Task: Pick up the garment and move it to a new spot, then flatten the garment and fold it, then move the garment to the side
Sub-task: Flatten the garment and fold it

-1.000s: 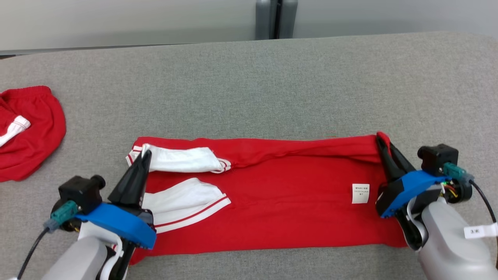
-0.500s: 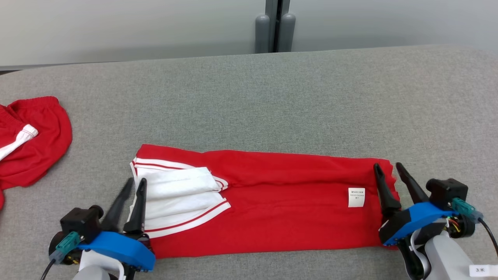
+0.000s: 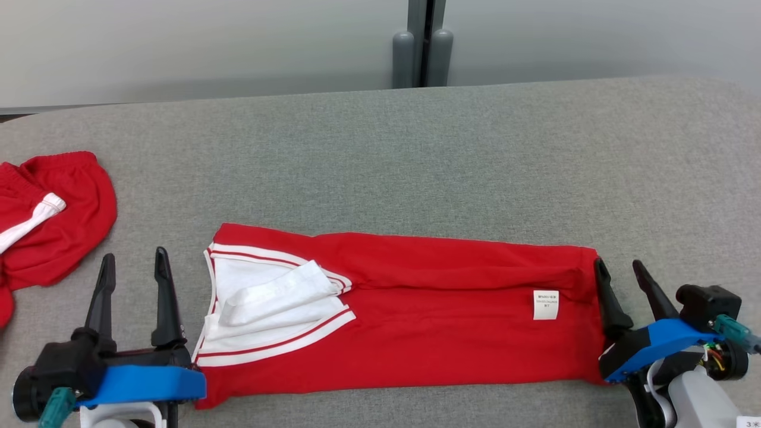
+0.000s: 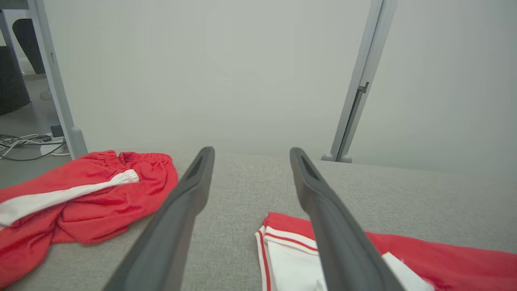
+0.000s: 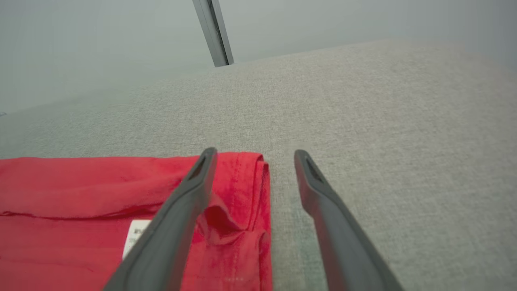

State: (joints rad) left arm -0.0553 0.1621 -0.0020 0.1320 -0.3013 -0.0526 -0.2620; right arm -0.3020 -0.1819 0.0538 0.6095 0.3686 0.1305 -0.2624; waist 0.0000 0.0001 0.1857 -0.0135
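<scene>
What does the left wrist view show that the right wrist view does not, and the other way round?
Left wrist view: a crumpled red cloth with a white stripe, the white striped-cuff sleeves of the folded red garment, and cables on the floor. Right wrist view: the garment's hemmed end and its small white label. Both: the folded red garment, the grey fabric table and a grey upright post.
</scene>
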